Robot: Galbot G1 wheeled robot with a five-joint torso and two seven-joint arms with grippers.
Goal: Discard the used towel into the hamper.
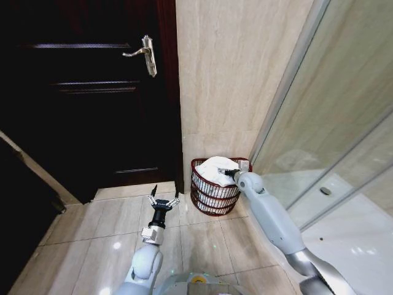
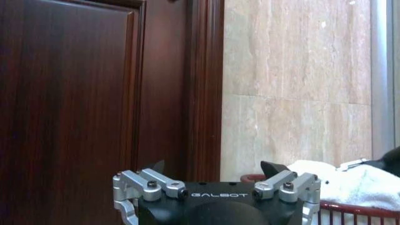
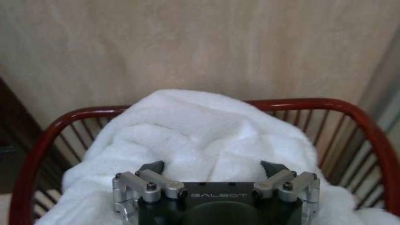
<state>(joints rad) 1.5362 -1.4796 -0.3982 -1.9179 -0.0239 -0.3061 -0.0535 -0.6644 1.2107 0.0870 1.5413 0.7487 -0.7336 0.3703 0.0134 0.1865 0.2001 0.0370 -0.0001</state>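
The hamper [image 1: 214, 195] stands on the tiled floor [image 1: 110, 227] against the far wall, just right of the dark door [image 1: 92, 92]. The white towel [image 1: 216, 169] lies heaped inside it, mounding above the rim. The right gripper [image 1: 232, 174] hovers at the towel, fingers released. The left gripper [image 1: 163, 198] hangs nearer, left of the hamper, fingers spread wide.
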